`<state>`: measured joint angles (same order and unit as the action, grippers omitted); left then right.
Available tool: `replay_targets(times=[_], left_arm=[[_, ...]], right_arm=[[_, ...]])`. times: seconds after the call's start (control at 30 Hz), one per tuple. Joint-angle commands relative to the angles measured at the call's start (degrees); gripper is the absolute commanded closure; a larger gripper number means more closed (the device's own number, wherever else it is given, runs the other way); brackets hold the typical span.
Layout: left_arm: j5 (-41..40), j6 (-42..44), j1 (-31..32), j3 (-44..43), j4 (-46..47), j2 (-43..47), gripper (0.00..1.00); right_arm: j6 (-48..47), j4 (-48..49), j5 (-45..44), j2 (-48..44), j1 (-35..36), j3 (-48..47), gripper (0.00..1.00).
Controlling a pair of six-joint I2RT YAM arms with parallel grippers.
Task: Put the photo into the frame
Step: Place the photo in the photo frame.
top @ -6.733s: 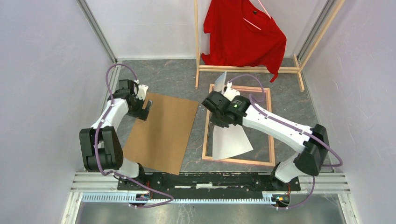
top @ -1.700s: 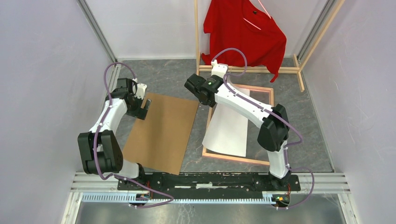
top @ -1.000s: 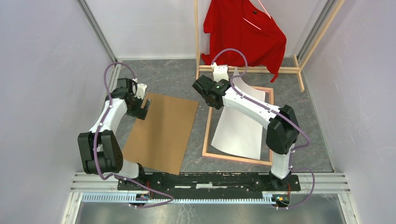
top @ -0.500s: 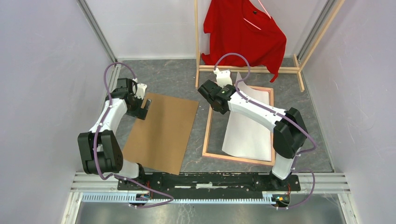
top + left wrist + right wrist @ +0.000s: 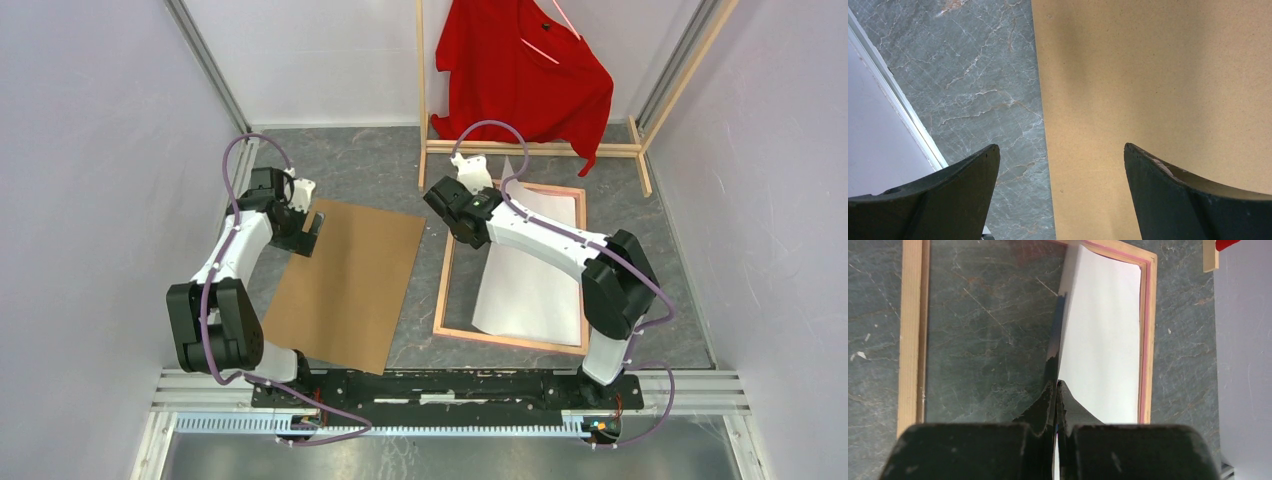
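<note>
one pincer [image 5: 1055, 386] clamps the photo [image 5: 1103, 330] over the frame [image 5: 910, 340].

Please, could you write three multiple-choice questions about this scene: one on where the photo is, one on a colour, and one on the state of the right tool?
1. Where does the photo lie?
A. on the brown board
B. within the frame, toward its right side
C. on the wooden rack

2. What colour is the hanging shirt?
A. red
B. blue
C. green

3. In what state is the right tool?
A. wide open
B. shut on nothing
C. shut on the photo's edge

Answers:
1 B: in the top view the white sheet sits between the frame's rails, against the right one.
2 A: the shirt is plainly red.
3 C: the right wrist view shows the tool pinching the sheet's edge.
</note>
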<state>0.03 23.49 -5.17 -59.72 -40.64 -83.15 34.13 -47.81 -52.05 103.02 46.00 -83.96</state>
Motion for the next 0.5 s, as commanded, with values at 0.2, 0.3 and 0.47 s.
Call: replay_targets(times=[0.2, 0.3, 0.47], left_arm=[[0.15, 1.87, -0.25, -1.01, -0.15, -0.34, 0.00], [0.10, 1.91, -0.22, -1.01, -0.15, -0.45, 0.00], [0.14, 1.92, -0.20, -0.84, 0.12, -0.54, 0.00]], right_arm=[[-1.33, 1.28, -3.24, 1.57, -0.21, -0.48, 1.00], [-0.99, 1.34, -3.87, 1.48, -0.30, -0.48, 1.00], [4.83, -3.43, -7.37, 1.13, -0.58, -1.32, 1.00]])
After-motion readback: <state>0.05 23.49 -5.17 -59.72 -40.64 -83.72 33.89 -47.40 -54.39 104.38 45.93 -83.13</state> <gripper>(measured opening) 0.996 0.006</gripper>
